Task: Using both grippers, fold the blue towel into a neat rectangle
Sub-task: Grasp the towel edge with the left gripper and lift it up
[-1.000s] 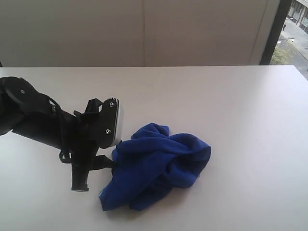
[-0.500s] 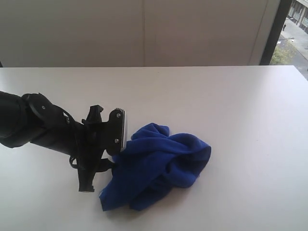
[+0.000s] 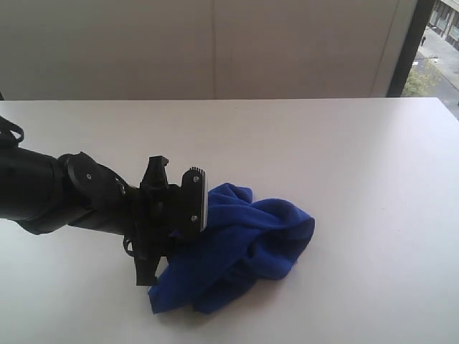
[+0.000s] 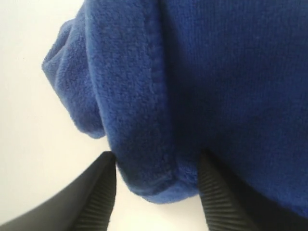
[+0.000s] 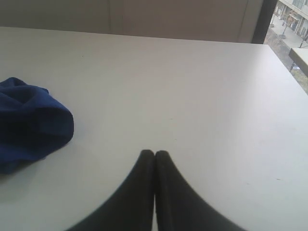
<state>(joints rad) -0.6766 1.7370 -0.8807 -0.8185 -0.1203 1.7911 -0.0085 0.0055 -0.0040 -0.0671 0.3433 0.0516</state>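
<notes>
My left tool (image 4: 156, 166) at the crumpled blue towel (image 3: 244, 244)
I see it spread astride a hemmed edge; right tool (image 5: 154, 153) pressed together, well apart.

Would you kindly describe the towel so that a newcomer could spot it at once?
A white table fills the exterior view. Low in its middle lies the crumpled towel, the open left gripper astride its hem. It is the only blue, soft thing there.
</notes>
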